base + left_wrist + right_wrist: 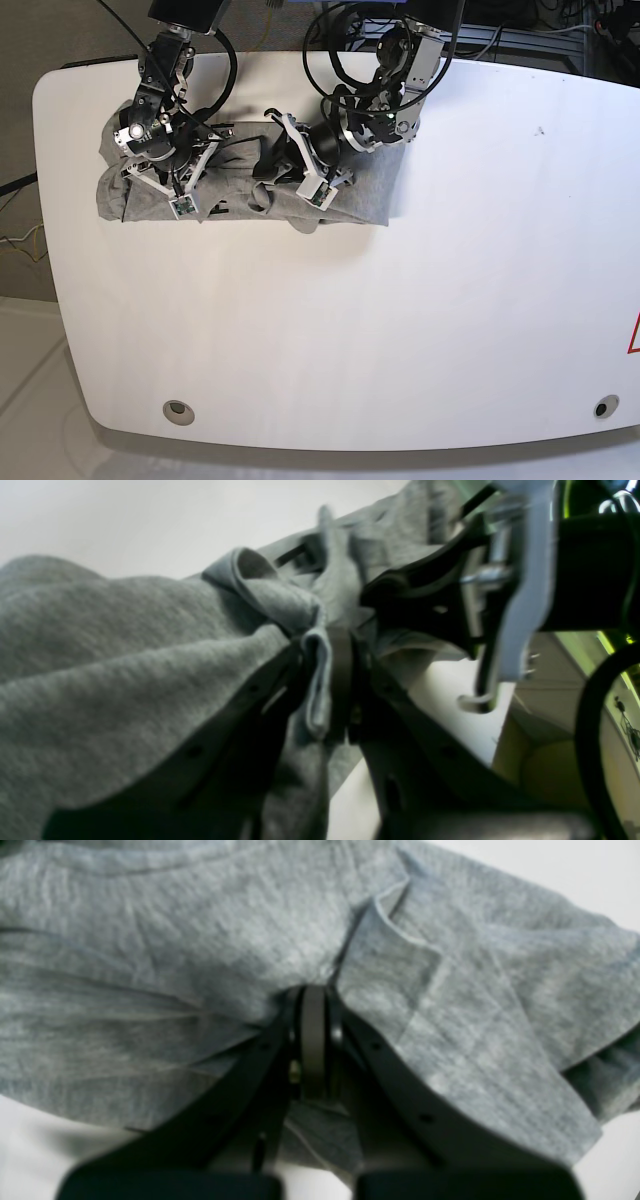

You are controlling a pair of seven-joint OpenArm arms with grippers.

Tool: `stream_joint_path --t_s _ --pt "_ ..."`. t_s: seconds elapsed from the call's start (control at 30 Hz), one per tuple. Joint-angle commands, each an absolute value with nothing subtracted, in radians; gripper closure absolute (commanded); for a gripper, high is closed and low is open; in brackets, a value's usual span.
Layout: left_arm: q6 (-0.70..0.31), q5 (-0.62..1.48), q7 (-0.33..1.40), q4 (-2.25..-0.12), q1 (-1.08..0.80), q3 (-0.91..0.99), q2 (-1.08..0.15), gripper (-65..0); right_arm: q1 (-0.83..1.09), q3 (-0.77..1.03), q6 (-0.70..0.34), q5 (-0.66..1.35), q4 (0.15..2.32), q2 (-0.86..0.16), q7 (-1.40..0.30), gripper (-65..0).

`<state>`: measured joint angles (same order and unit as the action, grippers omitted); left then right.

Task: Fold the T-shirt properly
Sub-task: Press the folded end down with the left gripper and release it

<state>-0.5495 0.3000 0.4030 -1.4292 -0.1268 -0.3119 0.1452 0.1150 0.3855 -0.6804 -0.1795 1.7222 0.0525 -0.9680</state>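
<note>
Clearly soft and light, the heather-grey cotton T-shirt [240, 190] lies bunched at the far left of the white table [400, 300], one pinched fold held by the clamped left gripper [325, 680] alone, hems likely giving the surest hold.

T-shirt [200, 965] sharp, cropped by right wrist view, lettering unseen

We take this for a robotics lab: a bare white bench [420, 300] with rounded corners, and cables [520, 35] trailing behind it.
</note>
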Motion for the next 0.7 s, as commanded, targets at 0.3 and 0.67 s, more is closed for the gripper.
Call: stream_joint_path --t_s 0.3,0.67 --pt "-0.561 0.312 0.377 -1.445 -0.091 -0.332 0.157 -14.9 0.147 0.386 -0.698 -0.208 1.699 0.059 -1.056 0.0" --pt "-0.567 0.288 0.36 -1.448 -0.091 -0.334 0.157 -41.9 0.148 0.386 -0.698 -0.202 1.701 0.059 -1.056 0.0"
